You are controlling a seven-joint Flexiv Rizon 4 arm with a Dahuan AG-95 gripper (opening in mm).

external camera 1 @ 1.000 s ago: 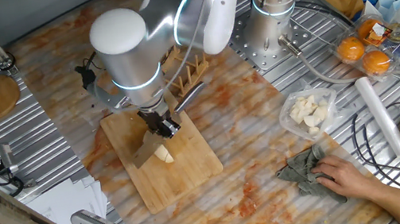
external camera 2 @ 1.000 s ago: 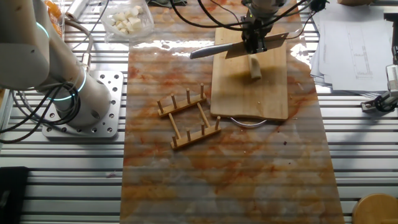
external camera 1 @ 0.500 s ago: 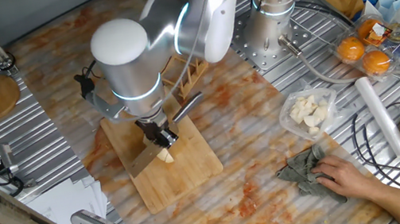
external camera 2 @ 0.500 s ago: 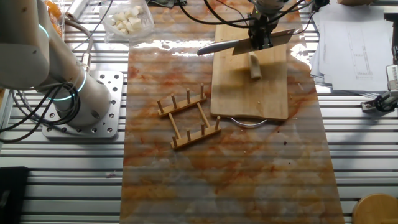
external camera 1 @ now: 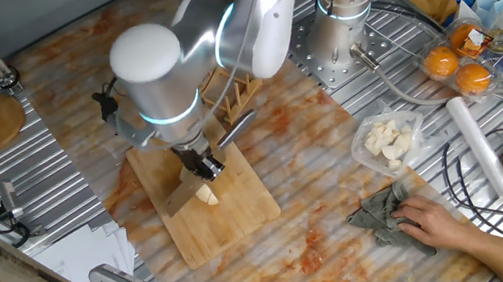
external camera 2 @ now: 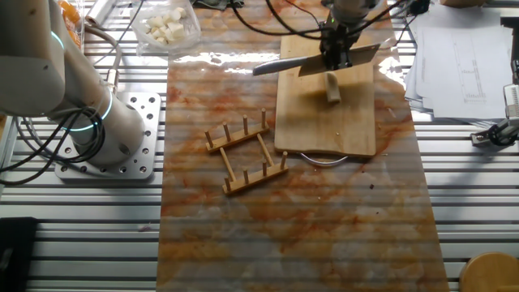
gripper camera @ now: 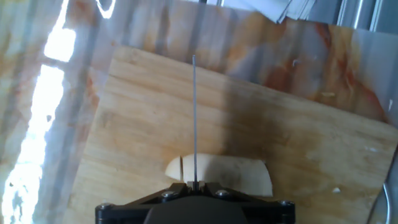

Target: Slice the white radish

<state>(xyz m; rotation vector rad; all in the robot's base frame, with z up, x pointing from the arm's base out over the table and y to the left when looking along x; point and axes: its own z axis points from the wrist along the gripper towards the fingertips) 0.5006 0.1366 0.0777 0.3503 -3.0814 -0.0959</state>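
The white radish [external camera 1: 207, 197] lies on the wooden cutting board [external camera 1: 234, 220], a pale tapered strip. In the hand view the radish [gripper camera: 233, 173] has a thin slice [gripper camera: 173, 168] cut off at its left end. My gripper [external camera 1: 201, 165] is shut on a knife [external camera 1: 176, 190] whose blade is edge-down over the radish and whose handle [external camera 1: 237, 127] sticks out to the right. The other fixed view shows the gripper [external camera 2: 334, 52], the knife [external camera 2: 358, 58] and the radish [external camera 2: 332, 88] just below it. In the hand view the blade [gripper camera: 194, 118] is a thin line that meets the radish near the cut.
A wooden rack [external camera 2: 246, 152] lies beside the board. A plastic bag of whitish pieces [external camera 1: 389, 138] sits to the right. A person's hand [external camera 1: 438, 220] holds a grey cloth [external camera 1: 381, 212]. Papers [external camera 1: 79, 264], oranges [external camera 1: 458, 68] and a second arm's base [external camera 2: 105, 138] stand around.
The gripper and knife shifted slightly over the radish, tilting a little and back. The radish and the board have not moved.
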